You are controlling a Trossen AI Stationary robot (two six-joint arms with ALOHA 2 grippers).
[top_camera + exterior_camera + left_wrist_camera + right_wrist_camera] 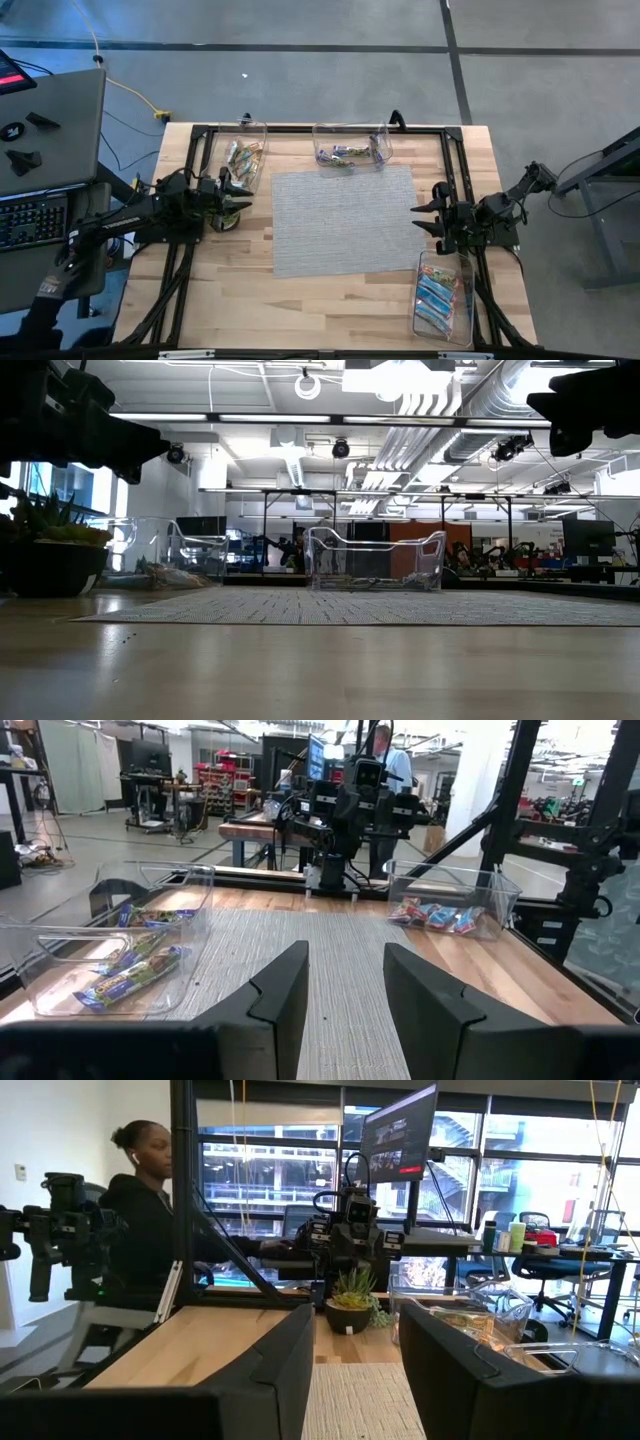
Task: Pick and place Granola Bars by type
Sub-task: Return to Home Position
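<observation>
Left gripper (pixel 243 196) hovered at left edge of mat (pixel 345 220), arm folded low, pointing inward — fingers parted, nothing held. Right gripper (pixel 420 218) faced it from right edge — likewise parted, empty. Granola Bars (pixel 437 296) lay in three clear bins (pixel 350 133) around mat.

Grey floor (pixel 320 75) is crossed by dark lines (pixel 452 50); a keyboard (pixel 30 220) is placed at 9 o'clock; windows (pixel 262 1175) are daylit.

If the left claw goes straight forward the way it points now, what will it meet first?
The left claw points across the grey woven mat, where nothing stands. The first thing in line seems to be the right claw opposite, if their heights match.
</observation>
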